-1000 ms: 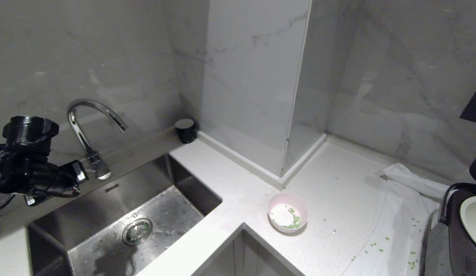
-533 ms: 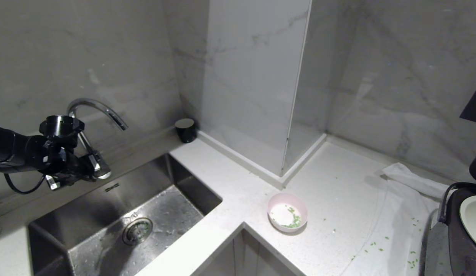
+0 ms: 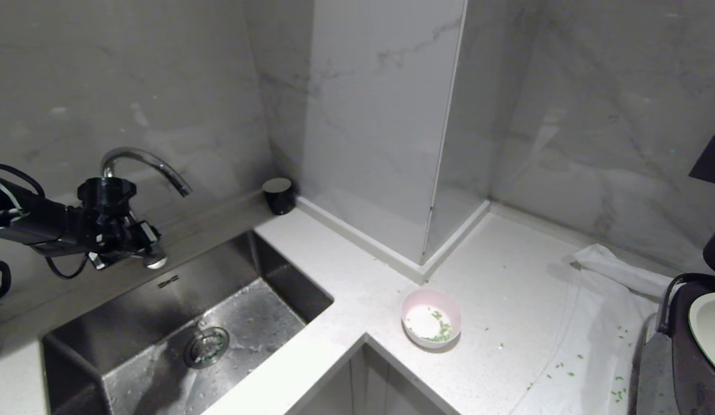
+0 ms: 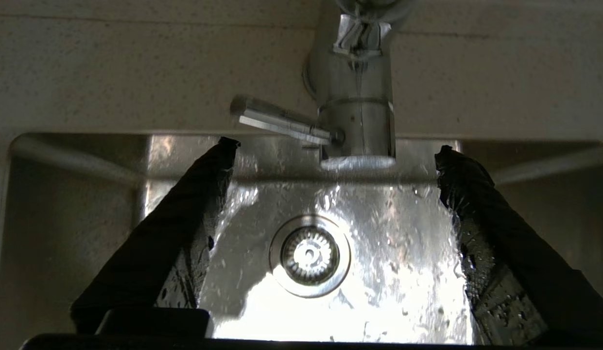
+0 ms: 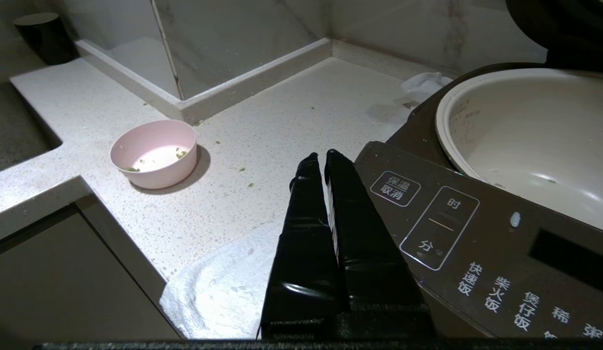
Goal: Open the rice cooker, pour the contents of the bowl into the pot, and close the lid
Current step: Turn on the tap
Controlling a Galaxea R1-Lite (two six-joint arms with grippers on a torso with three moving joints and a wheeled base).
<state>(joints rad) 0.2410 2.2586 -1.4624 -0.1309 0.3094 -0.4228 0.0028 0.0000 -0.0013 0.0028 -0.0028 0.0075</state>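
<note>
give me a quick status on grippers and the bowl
Left gripper open, empty, at the faucet over the sink. Right gripper shut beside the cooker. Bowl on counter, untouched.

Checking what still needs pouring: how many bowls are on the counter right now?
1. The pale pink bowl stands upright on the white counter, near the inner corner between the sink and the rice cooker. More may sit outside the views.
</note>
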